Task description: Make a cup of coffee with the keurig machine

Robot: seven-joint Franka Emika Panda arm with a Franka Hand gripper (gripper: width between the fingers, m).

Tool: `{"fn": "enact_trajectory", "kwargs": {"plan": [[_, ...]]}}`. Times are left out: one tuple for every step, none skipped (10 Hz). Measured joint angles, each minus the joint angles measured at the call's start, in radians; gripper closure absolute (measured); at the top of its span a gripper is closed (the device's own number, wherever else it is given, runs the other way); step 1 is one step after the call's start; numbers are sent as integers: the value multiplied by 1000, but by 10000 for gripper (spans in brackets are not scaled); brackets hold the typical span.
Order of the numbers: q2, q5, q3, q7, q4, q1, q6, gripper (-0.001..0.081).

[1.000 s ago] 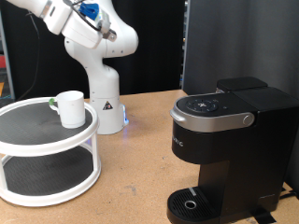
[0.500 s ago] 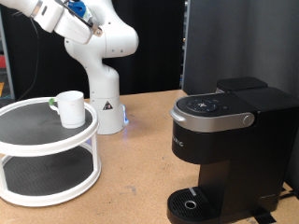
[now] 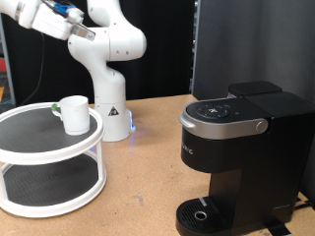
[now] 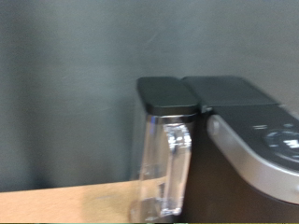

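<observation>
The white cup (image 3: 74,113) stands upright on the top tier of a white two-tier round stand (image 3: 49,162) at the exterior view's left. The black keurig machine (image 3: 241,157) stands at the exterior view's right, lid closed, silver-grey handle (image 3: 231,125) in front, round drip tray (image 3: 202,214) bare. The arm (image 3: 59,22) reaches out of the exterior view's top left corner; the gripper itself shows there. The wrist view shows the keurig machine (image 4: 252,140) from the side, with its clear water tank (image 4: 163,159), and no fingers.
The robot's white base (image 3: 110,103) stands behind the stand on the brown table (image 3: 138,192). A dark panel (image 3: 246,44) rises behind the machine. The stand's lower tier (image 3: 44,187) holds nothing that shows.
The arm has swung towards the exterior view's top left, further out of frame. The cup and the machine have not moved.
</observation>
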Motion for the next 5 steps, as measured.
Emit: {"fn": "enact_trajectory", "kwargs": {"plan": [[-27,2,-23,-5,-14,-29,-3,799],[-58,9,-40,-5,-30,-42,-7,799],[-56,7,-38,-3,-31,-42,-5,799],[-57,26,-33,1,-41,-49,47,799],[-62,48,-25,8,-59,-68,115,799]]}}
